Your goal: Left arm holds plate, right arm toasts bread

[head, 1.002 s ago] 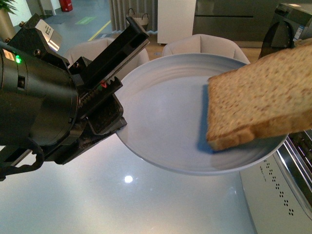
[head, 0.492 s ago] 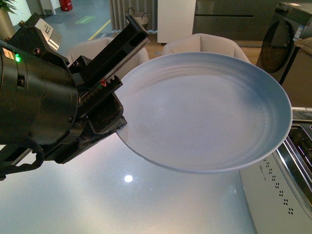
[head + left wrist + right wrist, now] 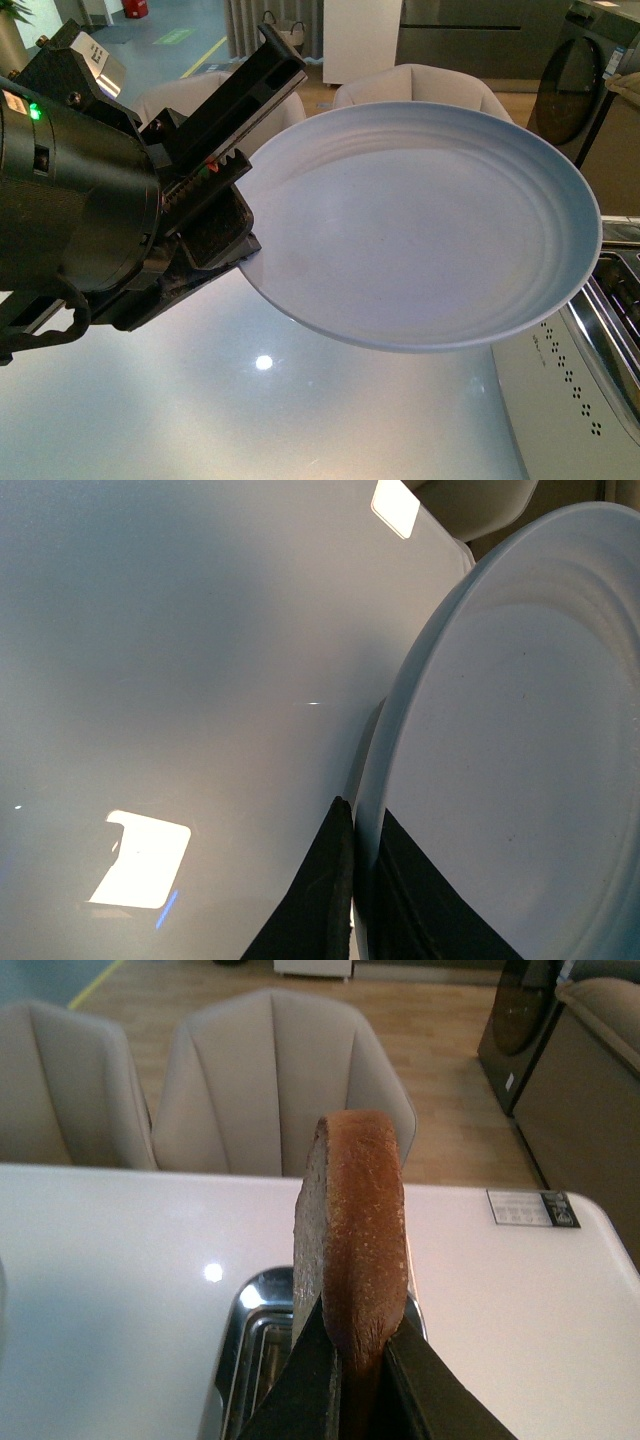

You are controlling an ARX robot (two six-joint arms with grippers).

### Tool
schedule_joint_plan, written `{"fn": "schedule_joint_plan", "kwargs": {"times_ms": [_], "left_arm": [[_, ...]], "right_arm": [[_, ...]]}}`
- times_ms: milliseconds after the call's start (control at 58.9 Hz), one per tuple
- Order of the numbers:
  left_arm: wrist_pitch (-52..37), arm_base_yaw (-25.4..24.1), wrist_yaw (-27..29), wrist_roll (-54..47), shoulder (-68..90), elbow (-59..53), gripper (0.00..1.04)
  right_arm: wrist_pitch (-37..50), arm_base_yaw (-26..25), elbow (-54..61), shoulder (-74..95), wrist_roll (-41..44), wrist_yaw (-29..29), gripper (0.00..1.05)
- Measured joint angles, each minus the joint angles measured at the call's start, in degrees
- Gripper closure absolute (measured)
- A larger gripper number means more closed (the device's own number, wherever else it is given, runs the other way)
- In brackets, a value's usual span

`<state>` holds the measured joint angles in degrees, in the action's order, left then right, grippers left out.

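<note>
bread (image 3: 352,1230): one slice, standing on edge with its crust toward the right wrist camera, held above the toaster; it is out of the front view.
right gripper (image 3: 350,1385): its fingers are pressed onto the two flat faces of the slice, low down. we judge this grip keeps it upright so that it can go narrow edge first into a slot.
toaster (image 3: 255,1355): a shiny slot opening lies directly beneath the slice. in the front view its perforated body sits at four o'clock from the plate.
plate (image 3: 420,230): bare, lifted off the table and tilted with its face toward the front camera.
left gripper (image 3: 368,905): clamped on the plate rim at nine o'clock, one jaw on each face. we reckon it holds the plate up and aside to leave room by the toaster.
table (image 3: 180,420): glossy white, under both arms.
step: we judge lowering the slice into the slot comes next.
change: a second ago the slice hung over the plate's three o'clock side. half a second ago it had gone, and it is still absent there. the plate and left gripper have hardly shifted.
</note>
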<state>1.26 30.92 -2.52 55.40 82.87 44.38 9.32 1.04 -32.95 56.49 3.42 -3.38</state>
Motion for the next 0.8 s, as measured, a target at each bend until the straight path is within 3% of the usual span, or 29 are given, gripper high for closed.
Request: {"fn": "schedule_joint_plan", "kwargs": {"times_ms": [306,798], "left_arm": [[0.0,0.0,0.0,0.0,0.0,0.0,1.01],[0.0,0.0,0.0,0.0,0.0,0.0,1.01]], "right_arm": [[4.5,1.55,1.75,7.34,3.93,-1.62,1.01],[9.33,2.01,5.42,12.57,2.14,-1.68,1.01]]}}
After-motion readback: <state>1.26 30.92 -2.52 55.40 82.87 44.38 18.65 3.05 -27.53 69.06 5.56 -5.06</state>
